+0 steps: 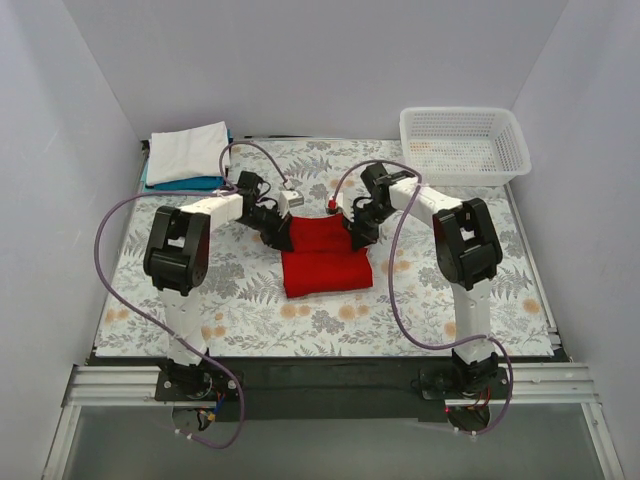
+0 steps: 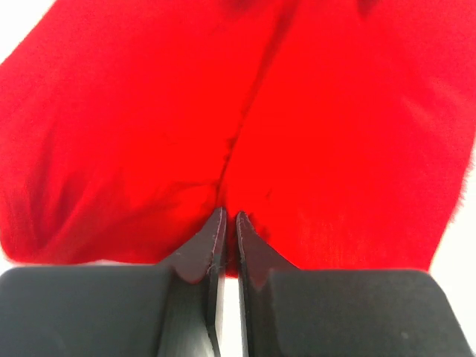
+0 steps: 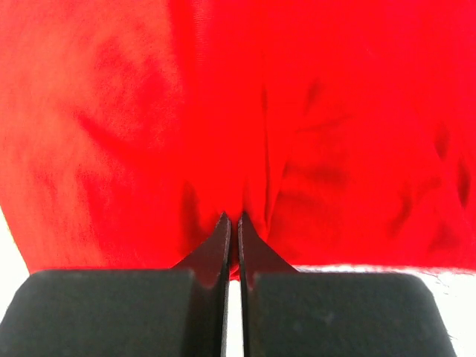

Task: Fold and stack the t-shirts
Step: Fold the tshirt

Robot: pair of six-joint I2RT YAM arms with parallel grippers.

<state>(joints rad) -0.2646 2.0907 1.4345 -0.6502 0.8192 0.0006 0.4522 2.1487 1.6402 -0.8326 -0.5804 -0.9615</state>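
A red t-shirt [image 1: 325,262] lies partly folded at the middle of the floral table. My left gripper [image 1: 279,233] is shut on its far left edge. My right gripper [image 1: 357,235] is shut on its far right edge. Both hold the far part of the shirt a little raised over the near part. In the left wrist view the red cloth [image 2: 245,126] fills the frame and is pinched between the fingertips [image 2: 216,230]. The right wrist view shows the same, with red cloth [image 3: 245,119] clamped at the fingertips [image 3: 223,230]. Folded white [image 1: 188,152] and blue [image 1: 190,184] shirts lie stacked at the far left.
A white plastic basket [image 1: 464,144] stands at the far right corner. White walls enclose the table on three sides. Purple cables loop from both arms over the table.
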